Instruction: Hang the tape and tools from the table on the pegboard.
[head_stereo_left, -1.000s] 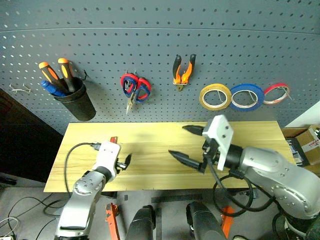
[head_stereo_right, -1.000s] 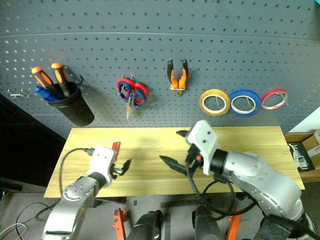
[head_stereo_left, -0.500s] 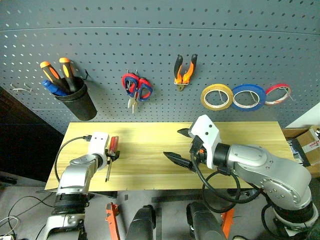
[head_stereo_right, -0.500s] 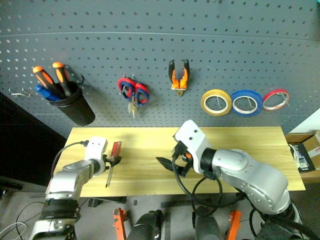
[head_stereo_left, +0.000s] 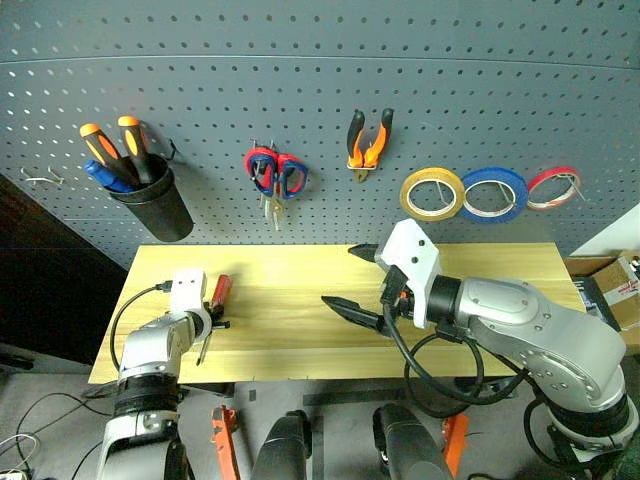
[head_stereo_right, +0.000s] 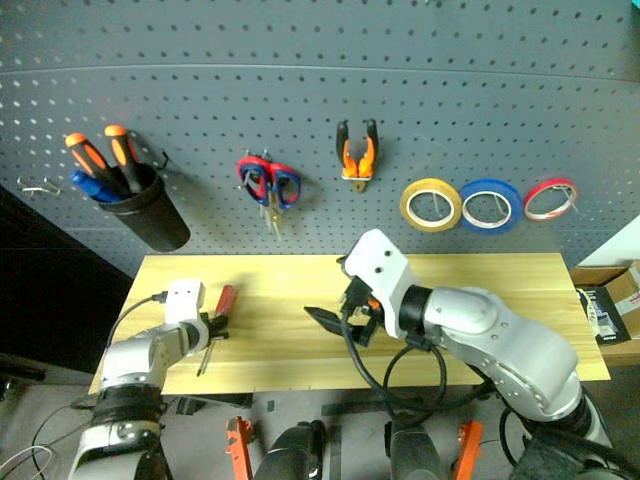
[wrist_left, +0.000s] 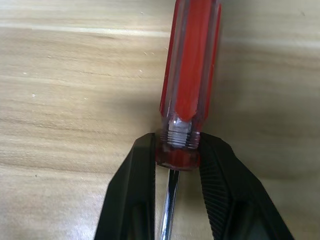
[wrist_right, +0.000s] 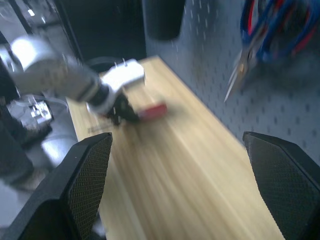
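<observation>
**Operator A:** Checking the left gripper (wrist_left: 175, 165): what is its state?

**Operator B:** Its two black fingers (wrist_left: 132, 195) are clamped on the screwdriver (wrist_left: 189, 75) at the collar where the red handle meets the metal shaft. In the left wrist view the shaft runs back between the fingers and the handle extends beyond the fingertips.

**Operator A:** Location and orientation of the screwdriver?

**Operator B:** It lies on the table (head_stereo_left: 300, 300) at the lower left of the left eye view, near the left end of the tabletop. Its long axis is tilted slightly off vertical in the frame: the red handle points toward the pegboard (head_stereo_left: 320, 90), and the shaft tip points toward the near table edge.

**Operator A:** Right gripper (head_stereo_left: 352, 278)?

**Operator B:** Fingers spread wide apart, holding nothing. It sits at the centre of the left eye view, above the middle of the table.

**Operator A:** Items on the pegboard?

**Operator B:** Left to right:
- black cup (head_stereo_left: 152, 205) with orange-and-black screwdrivers (head_stereo_left: 115, 145);
- one pair of red-and-blue scissors (head_stereo_left: 275, 172);
- pliers (head_stereo_left: 367, 143), handles up;
- yellowish tape (head_stereo_left: 431, 193);
- blue tape ring (head_stereo_left: 493, 194);
- red tape ring (head_stereo_left: 553, 187).
</observation>
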